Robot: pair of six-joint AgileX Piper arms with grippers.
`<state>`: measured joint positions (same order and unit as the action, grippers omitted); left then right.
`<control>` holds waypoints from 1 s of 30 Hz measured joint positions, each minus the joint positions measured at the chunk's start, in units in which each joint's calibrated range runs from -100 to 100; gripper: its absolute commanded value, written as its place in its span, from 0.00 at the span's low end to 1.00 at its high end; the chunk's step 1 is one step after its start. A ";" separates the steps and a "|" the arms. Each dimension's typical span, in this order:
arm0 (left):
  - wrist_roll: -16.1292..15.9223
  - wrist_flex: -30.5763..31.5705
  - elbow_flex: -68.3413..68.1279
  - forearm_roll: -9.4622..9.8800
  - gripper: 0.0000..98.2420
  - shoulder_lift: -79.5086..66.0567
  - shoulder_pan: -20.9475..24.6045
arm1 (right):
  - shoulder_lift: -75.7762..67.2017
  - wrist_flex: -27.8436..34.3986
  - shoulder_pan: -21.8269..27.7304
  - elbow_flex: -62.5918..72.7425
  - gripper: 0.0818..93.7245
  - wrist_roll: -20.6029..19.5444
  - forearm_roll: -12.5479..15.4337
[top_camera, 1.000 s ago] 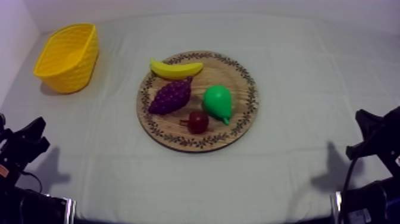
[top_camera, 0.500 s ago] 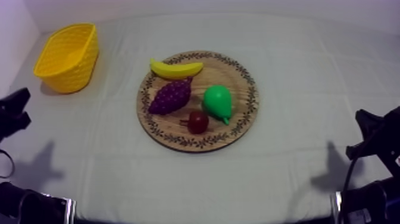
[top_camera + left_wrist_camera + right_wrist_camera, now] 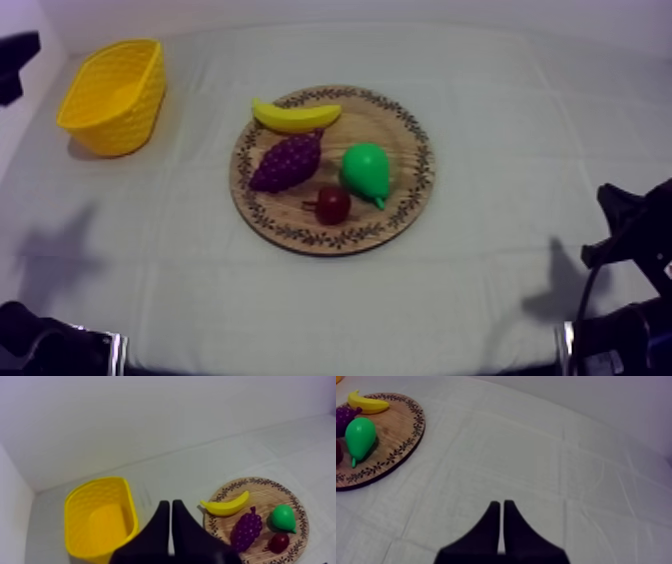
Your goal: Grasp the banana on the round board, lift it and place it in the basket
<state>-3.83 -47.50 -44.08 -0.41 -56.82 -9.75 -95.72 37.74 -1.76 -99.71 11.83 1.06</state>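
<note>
The yellow banana (image 3: pixel 295 116) lies on the far-left rim of the round wooden board (image 3: pixel 400 130), beside purple grapes (image 3: pixel 287 160), a green pear (image 3: pixel 366 172) and a small red fruit (image 3: pixel 332 204). The yellow basket (image 3: pixel 110 95) stands at the far left. My left gripper (image 3: pixel 18 60) hangs high at the upper left, left of the basket. In the left wrist view, the left gripper (image 3: pixel 170 504) is shut on nothing, between the basket (image 3: pixel 100 518) and the banana (image 3: pixel 225 506). My right gripper (image 3: pixel 501 505) is shut, over bare cloth to the right of the board (image 3: pixel 396 426).
The right arm (image 3: pixel 625 225) rests low at the table's right edge. Bare grey-white cloth lies between the basket and the board. A pale wall runs behind the table's far edge.
My left arm has swung from the lower left edge up to the upper left, beside the basket. The right arm and the fruit have not moved.
</note>
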 measured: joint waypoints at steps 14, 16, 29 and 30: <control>-3.99 -11.87 26.97 -0.41 0.00 24.26 -5.11 | 0.00 0.00 -0.09 0.00 0.01 0.00 0.00; -4.82 -13.93 29.83 -0.76 0.00 27.97 -5.77 | 0.00 0.00 -0.11 0.00 0.01 0.00 0.00; -8.31 -18.74 37.54 -0.58 0.04 46.51 -11.78 | 0.00 0.00 -0.11 0.00 0.01 0.00 0.00; -8.45 -18.74 37.84 -0.52 0.03 47.65 -12.14 | 0.00 0.00 -0.11 0.00 0.01 0.00 0.00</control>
<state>-12.28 -66.24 -6.24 -0.93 -9.17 -21.90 -95.72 37.74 -1.87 -99.71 11.83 1.06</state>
